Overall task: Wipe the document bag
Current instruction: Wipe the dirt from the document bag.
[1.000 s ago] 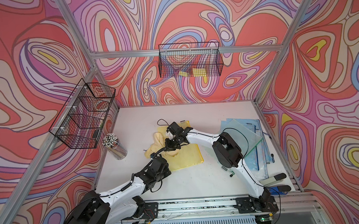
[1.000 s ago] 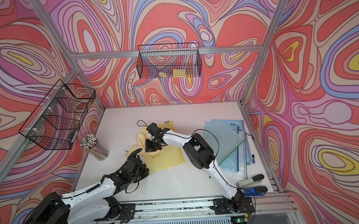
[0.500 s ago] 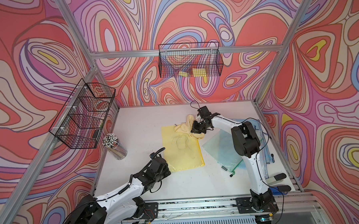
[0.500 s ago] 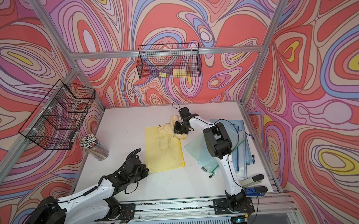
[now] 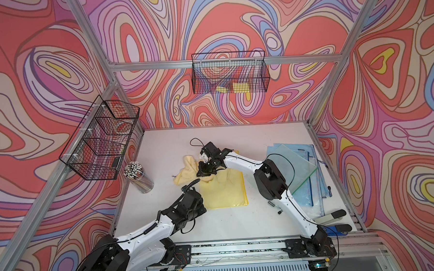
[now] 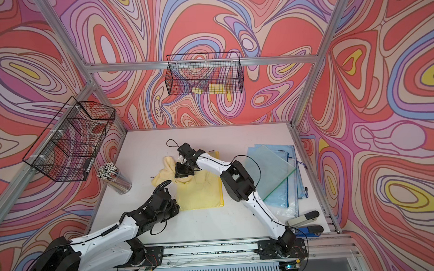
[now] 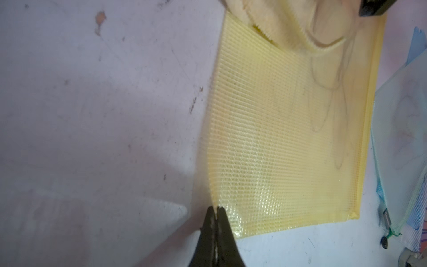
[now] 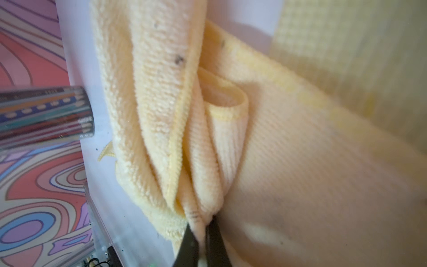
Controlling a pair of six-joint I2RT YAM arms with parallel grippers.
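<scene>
Left arm (image 5: 149,229) and right arm (image 5: 296,214): white shells, chunky black joints, thin black cables looping alongside, black base plates on the aluminium rail (image 5: 241,245), tapered black fingers (image 7: 227,238).

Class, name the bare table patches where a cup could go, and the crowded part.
Bare table: the strip along the back wall behind the cloth; the strip between yellow document bag and front rail. Crowded: the right edge, with blue bags.
</scene>
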